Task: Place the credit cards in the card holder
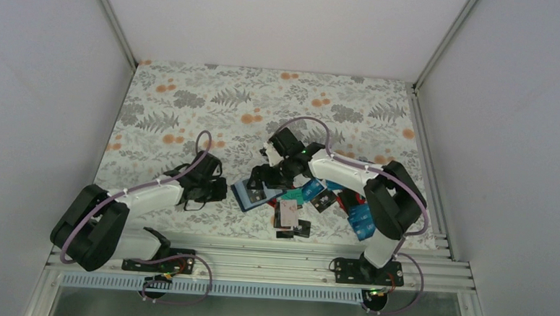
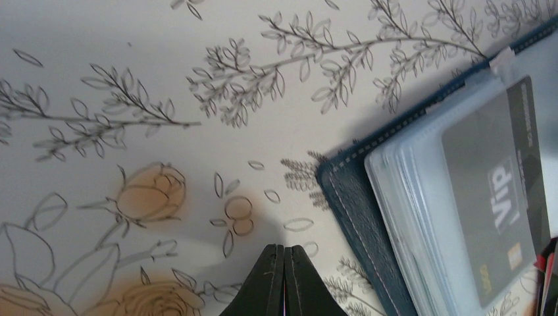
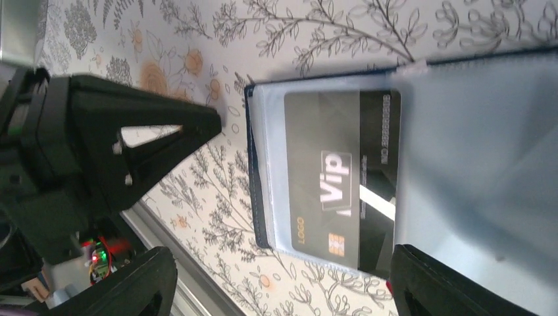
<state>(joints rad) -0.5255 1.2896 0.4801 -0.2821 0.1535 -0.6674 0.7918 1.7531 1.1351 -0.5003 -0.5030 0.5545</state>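
Observation:
The card holder (image 1: 250,195) lies open on the flowered cloth, navy cover (image 2: 353,197) down and clear sleeves up. A black "Vip" card (image 3: 335,184) sits inside the top sleeve, also seen as the black card (image 2: 500,191) in the left wrist view. The other credit cards (image 1: 318,198) lie in a loose pile just right of the holder: teal, black, pale, red and blue. My right gripper (image 1: 263,179) hovers over the holder, open (image 3: 283,280), with nothing between its fingers. My left gripper (image 1: 223,190) moves shut (image 2: 285,253) just above the cloth just left of the holder's corner, holding nothing.
A metal rail (image 1: 258,251) runs along the near table edge below the pile. White walls enclose the table on three sides. My left gripper's black body (image 3: 131,138) stands close to the holder's left edge in the right wrist view.

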